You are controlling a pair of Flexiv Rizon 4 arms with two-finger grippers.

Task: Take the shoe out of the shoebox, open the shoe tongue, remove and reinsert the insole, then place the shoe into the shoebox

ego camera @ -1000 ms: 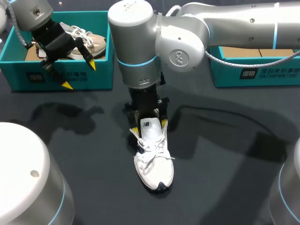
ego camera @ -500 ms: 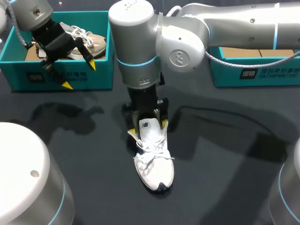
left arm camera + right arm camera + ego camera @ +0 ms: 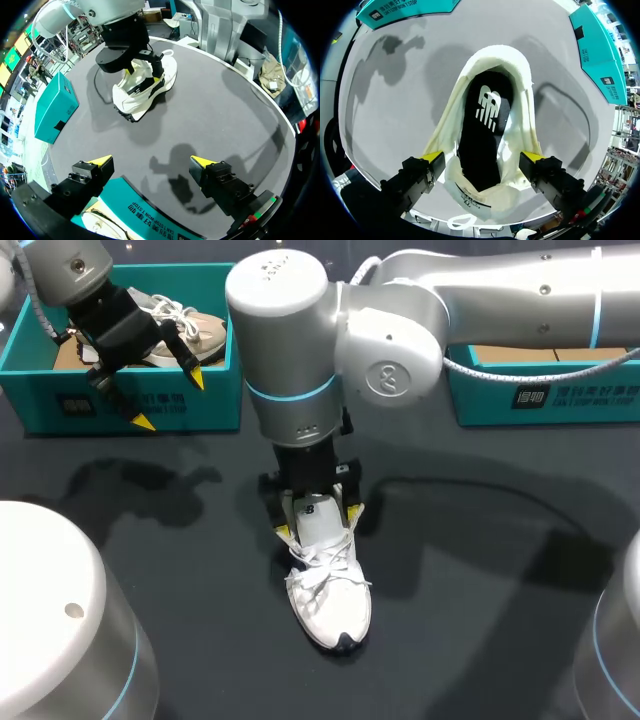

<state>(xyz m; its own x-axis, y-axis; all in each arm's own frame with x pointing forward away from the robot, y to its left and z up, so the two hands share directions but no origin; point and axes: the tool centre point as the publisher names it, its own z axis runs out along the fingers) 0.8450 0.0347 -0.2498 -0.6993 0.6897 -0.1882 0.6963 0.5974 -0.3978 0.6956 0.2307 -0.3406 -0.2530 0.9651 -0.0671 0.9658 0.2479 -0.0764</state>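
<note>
**Right gripper shifts over the shoe; left arm unmoved at the box**

Head view: since a second ago the right arm's wrist has shifted slightly. The yellow tips of the right gripper (image 3: 318, 522) now sit a touch lower along the sides of the white shoe (image 3: 330, 600). The shoe rests in the same spot on the table (image 3: 480, 570), and its toe points away from the jaws. The jaws are released and spread wide, straddling the collar. The heel is hidden under the wrist. The left gripper (image 3: 170, 400) has not moved. Its jaws are released and hang at the front wall of the left shoebox (image 3: 60, 405). A second shoe (image 3: 195, 328) lies in that box, partly covered by the arm. The right shoebox (image 3: 560, 395) is cut off behind the right arm.

Left wrist view: the left gripper (image 3: 151, 161) is wide open, with the left shoebox (image 3: 145, 205) beneath it. The shoe (image 3: 137, 97) sits well ahead of it on the table. The right gripper (image 3: 145, 75) stands over the shoe, and one of its fingers is hard to make out.

Right wrist view: the right gripper (image 3: 482, 157) has one tip just beside each side of the shoe (image 3: 492, 52). The dark insole (image 3: 480, 125) shows down between the jaws. The laces are cut off below the gripper.
</note>
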